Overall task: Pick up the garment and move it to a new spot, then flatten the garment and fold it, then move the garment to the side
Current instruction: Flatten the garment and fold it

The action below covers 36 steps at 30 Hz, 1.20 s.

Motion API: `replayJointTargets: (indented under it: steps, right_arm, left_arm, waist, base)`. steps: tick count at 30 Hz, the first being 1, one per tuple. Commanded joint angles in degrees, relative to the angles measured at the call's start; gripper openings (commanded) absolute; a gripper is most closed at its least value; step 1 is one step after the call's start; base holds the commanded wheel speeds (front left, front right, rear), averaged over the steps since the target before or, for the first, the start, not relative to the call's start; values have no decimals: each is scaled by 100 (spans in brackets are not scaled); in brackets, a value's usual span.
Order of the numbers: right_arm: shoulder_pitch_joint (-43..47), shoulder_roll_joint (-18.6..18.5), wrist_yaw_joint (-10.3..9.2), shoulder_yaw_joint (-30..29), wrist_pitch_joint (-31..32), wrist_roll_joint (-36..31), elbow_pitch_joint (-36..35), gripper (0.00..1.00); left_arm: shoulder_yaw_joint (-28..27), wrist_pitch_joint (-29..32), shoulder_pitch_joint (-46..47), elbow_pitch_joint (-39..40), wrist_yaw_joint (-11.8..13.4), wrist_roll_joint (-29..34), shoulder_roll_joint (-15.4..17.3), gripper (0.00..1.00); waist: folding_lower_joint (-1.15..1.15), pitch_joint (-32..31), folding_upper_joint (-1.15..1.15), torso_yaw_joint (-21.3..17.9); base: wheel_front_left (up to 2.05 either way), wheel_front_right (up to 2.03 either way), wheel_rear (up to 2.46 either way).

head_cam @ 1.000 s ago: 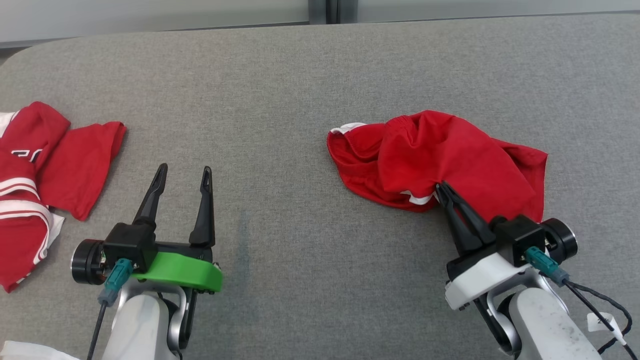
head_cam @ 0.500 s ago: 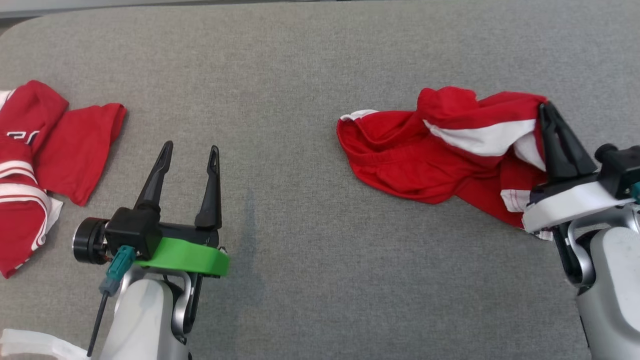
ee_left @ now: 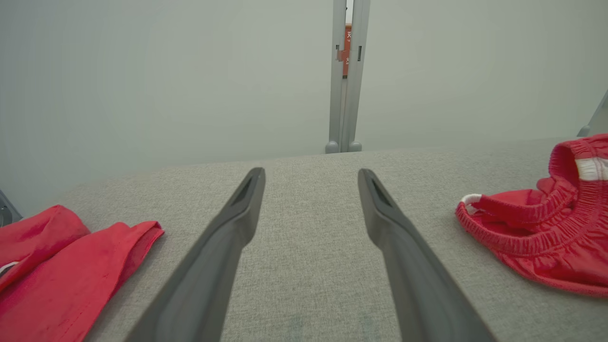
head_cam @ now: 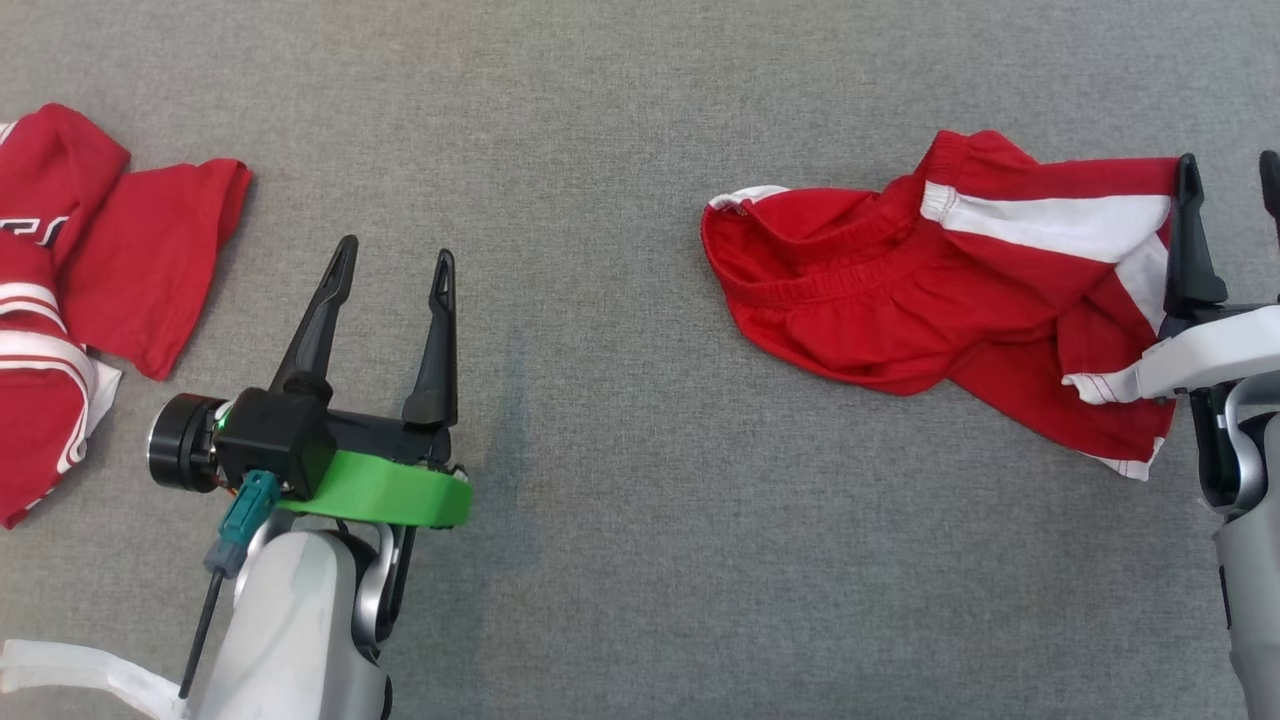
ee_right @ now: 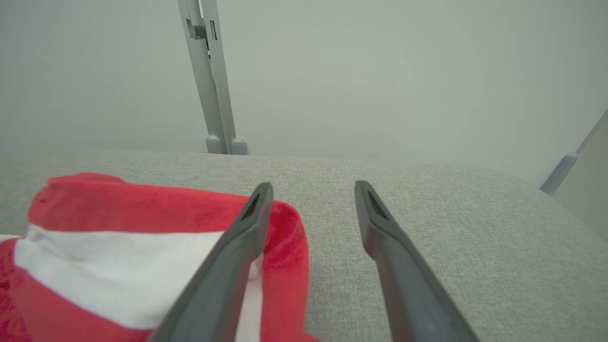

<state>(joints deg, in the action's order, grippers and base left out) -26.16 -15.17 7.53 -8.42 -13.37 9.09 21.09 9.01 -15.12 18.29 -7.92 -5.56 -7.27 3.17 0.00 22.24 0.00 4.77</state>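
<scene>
Head view first: the garment [head_cam: 930,300], red shorts with a white side stripe, lies rumpled on the right half of the grey desk [head_cam: 620,120]. Its long axis runs across the picture, with the elastic waistband [head_cam: 800,285] toward the middle and the leg hems toward the right edge. The right gripper [head_cam: 1228,165] sits at that hem end, jaws apart with nothing pinched between them, and its garment-side finger stands against the cloth's edge. The left gripper [head_cam: 395,250] hovers over bare desk, spread wide and empty. It is well apart from the shorts, with open grey between. A second red garment [head_cam: 100,250] lies bunched at the far left, beside the left arm.

Over to the left wrist view: both fingers [ee_left: 223,247] splay over plain desk. The waistband sits off to the right of the fingers, its gathered elastic facing this gripper. The other red piece lies low on the left.

Right wrist view now: one finger lies across the red-and-white fold, though I can't tell whether it presses on the cloth. The gap between the fingers shows grey desk, with only a lip of red beside that finger. The other finger is over bare surface. The shorts are let go and resting on the desk.

My read is that flattening comes next. The right arm is nearer, with the hem just to its left. The left arm has to cross toward the waistband so the pull runs along that long axis.
</scene>
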Motion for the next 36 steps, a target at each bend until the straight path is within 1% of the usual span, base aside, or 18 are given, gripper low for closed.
replayJointTargets:
  steps: [1,7,12,20,29,36]
  right_arm:
    - [-43,3,-8,11,-79,-68,-45,100]
    - [430,160,-8,323,-173,-169,-709,100]
    - [1111,396,-8,603,-177,-162,-1331,100]
    - [2021,778,-8,688,-59,-85,-2047,100]
    - [2369,938,-8,755,101,-6,-2324,100]
    - [2394,969,-8,781,137,-1,-2379,100]
  left_arm:
    - [-18,-5,7,-10,-7,4,9,100]
    - [-44,-4,-130,-124,-11,-11,6,100]
    - [-96,-5,-267,-215,-15,-27,8,100]
    - [-204,-5,-526,-311,-11,-55,50,100]
    - [-252,-5,-719,-387,-21,-76,76,100]
    - [-42,-4,-535,-406,-62,18,74,100]
  waist:
    - [0,-72,0,-63]
    - [0,-339,0,-194]
    - [0,-600,0,-293]
    - [0,-947,0,-413]
    - [0,-1147,0,-497]
    - [0,-1146,0,-559]
  base:
    - [0,0,0]
    - [0,0,0]
    - [0,0,0]
    - [0,0,0]
    - [0,0,0]
    - [0,0,0]
